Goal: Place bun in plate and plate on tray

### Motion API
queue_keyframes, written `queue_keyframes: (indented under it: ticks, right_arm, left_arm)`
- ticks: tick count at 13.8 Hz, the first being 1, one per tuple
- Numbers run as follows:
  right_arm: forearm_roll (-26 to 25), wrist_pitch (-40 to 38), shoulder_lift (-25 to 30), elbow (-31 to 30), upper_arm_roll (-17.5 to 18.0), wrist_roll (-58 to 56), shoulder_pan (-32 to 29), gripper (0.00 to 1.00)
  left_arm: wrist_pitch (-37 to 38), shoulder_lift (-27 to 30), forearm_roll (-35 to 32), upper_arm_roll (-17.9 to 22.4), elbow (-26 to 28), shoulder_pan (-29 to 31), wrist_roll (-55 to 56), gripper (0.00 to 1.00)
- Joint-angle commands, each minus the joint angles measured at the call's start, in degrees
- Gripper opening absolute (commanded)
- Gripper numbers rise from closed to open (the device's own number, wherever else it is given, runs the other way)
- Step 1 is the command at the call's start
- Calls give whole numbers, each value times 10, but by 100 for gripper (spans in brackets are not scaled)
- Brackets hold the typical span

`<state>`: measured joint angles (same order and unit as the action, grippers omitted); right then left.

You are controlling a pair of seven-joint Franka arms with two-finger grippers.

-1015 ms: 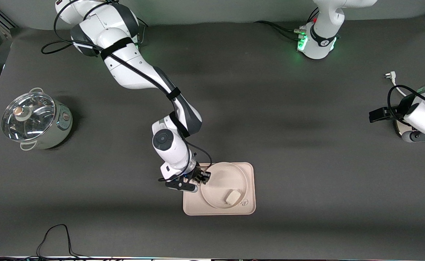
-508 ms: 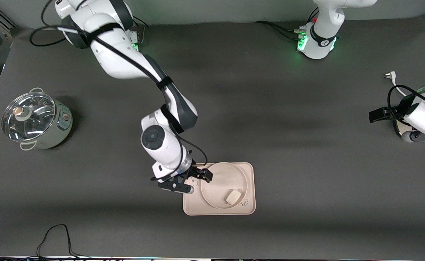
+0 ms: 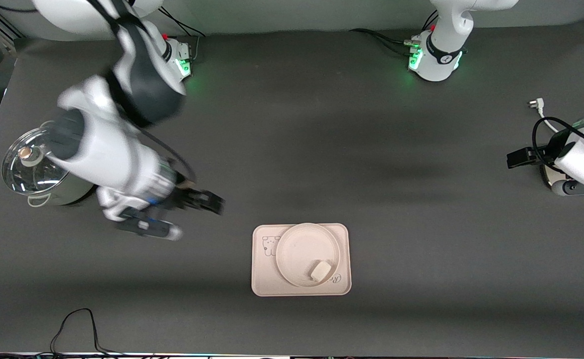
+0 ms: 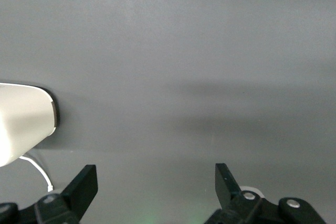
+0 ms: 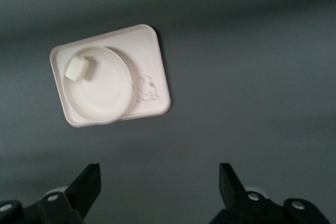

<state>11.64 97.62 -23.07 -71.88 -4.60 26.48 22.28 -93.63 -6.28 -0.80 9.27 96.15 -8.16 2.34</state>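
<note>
Toward the table's near edge, about midway along it, we find the cream-white rectangular tray [image 3: 262, 279] with rounded corners and a small bear drawing. On it sits the round cream-white shallow plate [image 3: 302, 244], set toward the tray's end facing the left arm and covering most of the script. The small off-white blocky bun [image 3: 320, 270] lies in the plate, against its near rim. The right wrist view confirms this stacking: bun [image 5: 79, 68] in plate [image 5: 105, 95], plate on tray [image 5: 155, 77].

We judge both parts of the task done; nothing appears left except for the arms to clear.

Farther in, toward the right arm's end, the right gripper [image 3: 200, 212] hangs over bare table, well apart from the tray, jaws spread wide and empty. A cream-white pot with a glass lid [image 3: 48, 167] stands near that end, partly hidden by the arm.

At the left arm's end the left gripper [image 4: 155, 184] waits, jaws wide, holding nothing. In the front view its arm is cut off by the edge.
</note>
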Motion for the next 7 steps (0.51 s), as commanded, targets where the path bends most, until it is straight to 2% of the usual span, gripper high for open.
queue_keyframes:
  ticks: [1, 3, 5, 7]
  right_arm:
    - [-25, -53, 114, -98, 34, -133, -83, 100]
    - [-65, -62, 170, -142, 63, -211, -142, 100]
    - [-71, -63, 202, -178, 63, -256, -178, 100]
    - [-86, -63, 211, -194, 45, -268, -188, 100]
  left_arm:
    - [6, 3, -1, 3, -2, -6, -1, 100]
    - [4, 6, -2, 3, -2, -8, 1, 100]
    - [1, 7, -3, 2, -3, -8, 3, 100]
    - [2, 8, -3, 1, -3, -8, 3, 100]
